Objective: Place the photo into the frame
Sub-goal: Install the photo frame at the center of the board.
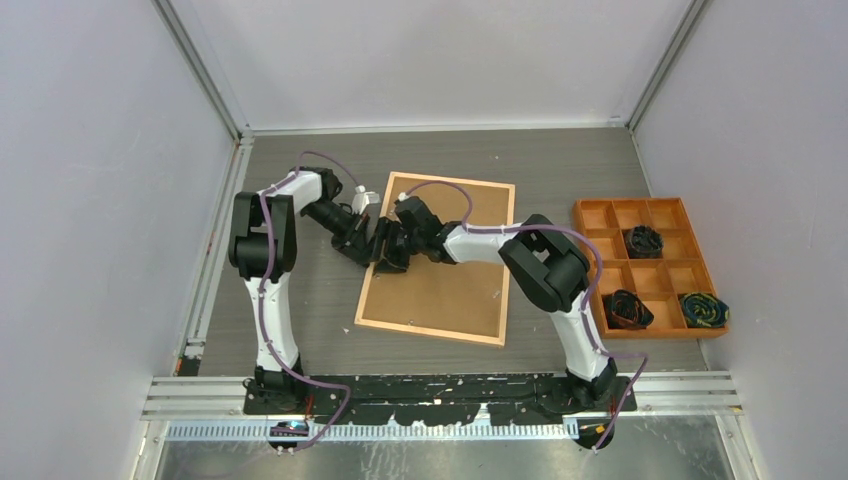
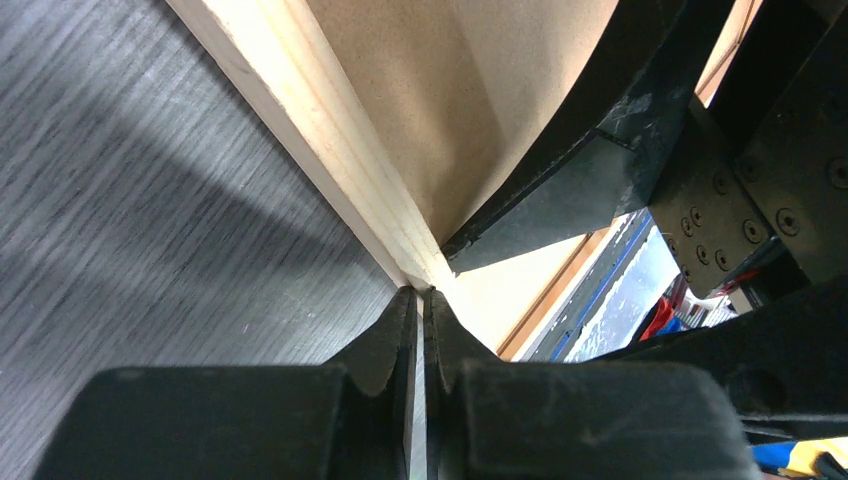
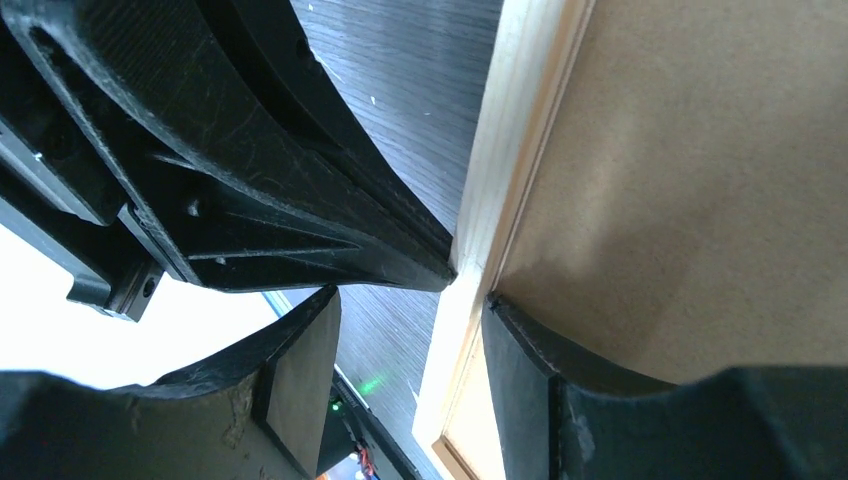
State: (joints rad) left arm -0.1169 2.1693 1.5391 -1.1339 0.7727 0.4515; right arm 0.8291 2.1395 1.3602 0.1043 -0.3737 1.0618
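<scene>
Thin light-wood rectangular frame [image 1: 429, 333], brown board within: likely light, stiff; grip left rail [image 3: 500, 180]; left pincer [image 2: 420, 300] closed there, hold unclear; right pincer [image 3: 412, 300] half-open astride it.

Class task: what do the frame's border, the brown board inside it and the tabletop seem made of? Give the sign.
Frame border: pale bare-looking wood, faint grain lines. Brown board: likely matte fibreboard, even speckled surface. Tabletop: dark grey, fine streaks, sheen; laminate or brushed metal, unclear.

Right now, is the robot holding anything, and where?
Cannot tell. The left gripper is shut with its tips at the left edge of the frame; the right gripper stands open across that edge.
</scene>
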